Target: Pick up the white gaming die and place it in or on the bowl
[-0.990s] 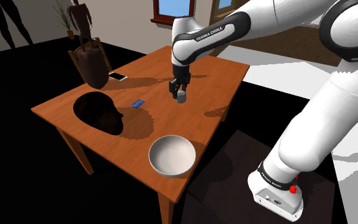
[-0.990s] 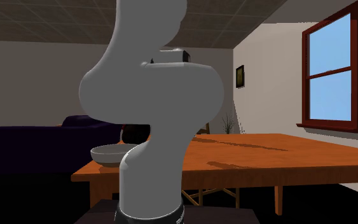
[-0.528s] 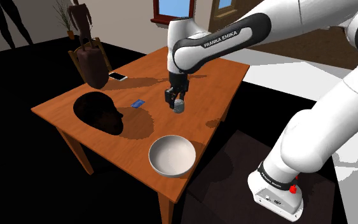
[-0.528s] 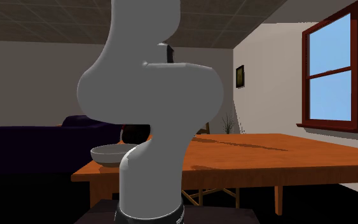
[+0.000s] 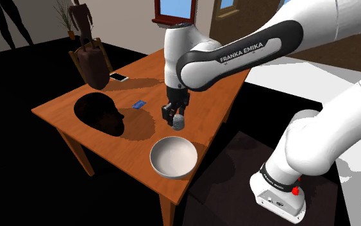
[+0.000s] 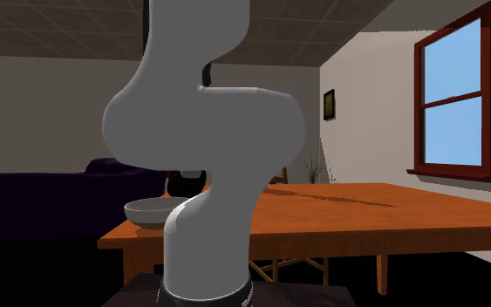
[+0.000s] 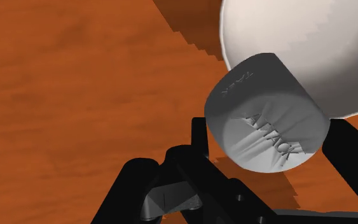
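Gaming die (image 7: 266,114), pale grey-white with raised lettering on its faces, is clasped between the two black fingers (image 7: 352,156) of the pincer (image 5: 177,120), which is closed on it and carries it clear of the counter (image 5: 63,112). Over the last second the arm has swung the pincer from above the middle of the counter toward the near edge and somewhat lower, so the die now hangs just beyond the far rim of the white bowl (image 5: 172,156), where before it was well apart from it. The bowl has not moved, and neither have the phone (image 5: 118,77) and the small blue card (image 5: 138,104) farther back toward the shoulder view's left. From the wrist view the bowl's pale hollow lies right behind the die, with the wooden top showing to the side, which suggests the carry is nearly done but the die is not yet centred over the bowl. The pick-up is finished and the transport is well along; what seems left is a short further move toward the near edge, a descent and a release. Letting go here would risk the die striking the rim or landing on the counter beside the bowl, and dropping it from height could make it bounce out.
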{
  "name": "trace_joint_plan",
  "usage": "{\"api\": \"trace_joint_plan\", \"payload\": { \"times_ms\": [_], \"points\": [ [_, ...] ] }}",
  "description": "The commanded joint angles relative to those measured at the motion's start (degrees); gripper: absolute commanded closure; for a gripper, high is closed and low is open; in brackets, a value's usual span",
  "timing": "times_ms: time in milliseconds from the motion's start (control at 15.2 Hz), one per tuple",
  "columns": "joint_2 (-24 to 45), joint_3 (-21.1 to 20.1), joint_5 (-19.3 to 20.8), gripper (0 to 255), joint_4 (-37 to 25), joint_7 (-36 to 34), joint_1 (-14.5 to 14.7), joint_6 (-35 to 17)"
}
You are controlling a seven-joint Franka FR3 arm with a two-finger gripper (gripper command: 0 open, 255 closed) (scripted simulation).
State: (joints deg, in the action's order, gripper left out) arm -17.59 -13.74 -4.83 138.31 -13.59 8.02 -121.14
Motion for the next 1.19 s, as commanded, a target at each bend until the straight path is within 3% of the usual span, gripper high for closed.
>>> {"api": "trace_joint_plan", "payload": {
  "times_ms": [0,330,1122],
  "points": [
    [-1.3,-2.0,-1.0,255,0.8,-2.9,1.5,0.4],
    [-3.0,-6.4,-3.2,255,1.5,-9.0,4.7,1.0],
    [2.2,-7.8,-2.6,255,6.9,-9.9,4.5,-9.4]
  ]
}}
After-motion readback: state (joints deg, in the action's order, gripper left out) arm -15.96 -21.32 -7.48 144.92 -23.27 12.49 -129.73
